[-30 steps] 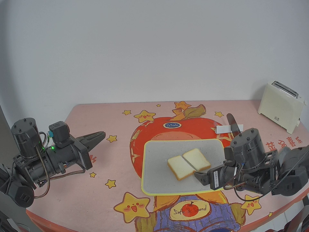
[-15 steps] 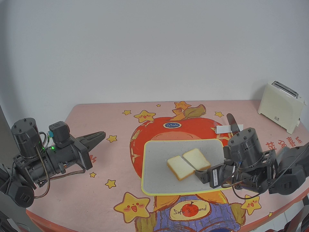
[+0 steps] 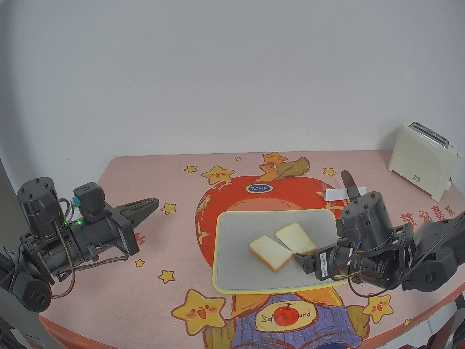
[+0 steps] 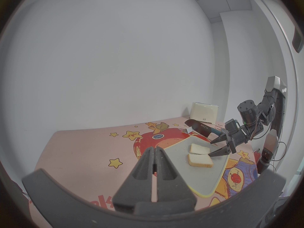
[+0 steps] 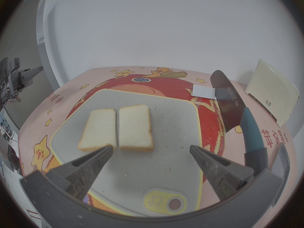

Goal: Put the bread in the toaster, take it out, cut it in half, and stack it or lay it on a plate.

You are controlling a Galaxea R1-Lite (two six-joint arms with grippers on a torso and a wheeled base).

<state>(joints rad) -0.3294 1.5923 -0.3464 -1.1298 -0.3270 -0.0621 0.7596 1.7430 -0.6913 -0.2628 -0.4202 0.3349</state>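
Bread [image 5: 134,129]: cut in two, both halves flat on the board [image 3: 232,262], side by side with a thin seam between them. Toasting and cutting look done, and we judge stacking to be the step in hand.

Right tool [image 5: 149,148]: released, jaws spread wide, low over the board's right edge, nothing held. The near half [image 3: 270,253] lies just ahead of it, toward the bench centre. The far half [image 3: 295,238] sits just beside that one, further from us. The seam and both long axes run roughly toward the tool, so it faces the short ends. One fingertip sits at the near half's end, by the seam; we cannot tell whether it touches.

Judgement: the jaws span more than one half's width. To take a single half, the inner finger must enter the seam, and there the neighbouring half stands in the way. The crumb looks soft, so a hard pinch may dent it.

Left tool [image 3: 154,202]: clenched, empty, well apart over the bench's [image 3: 160,170] left side. The right arm is plainly the nearer.

Beyond the board on the right: knife [image 5: 226,102], its blade tip over a white card [image 3: 336,194]. Toaster [image 3: 424,163] stands at the far right corner. Neither blocks the approach.
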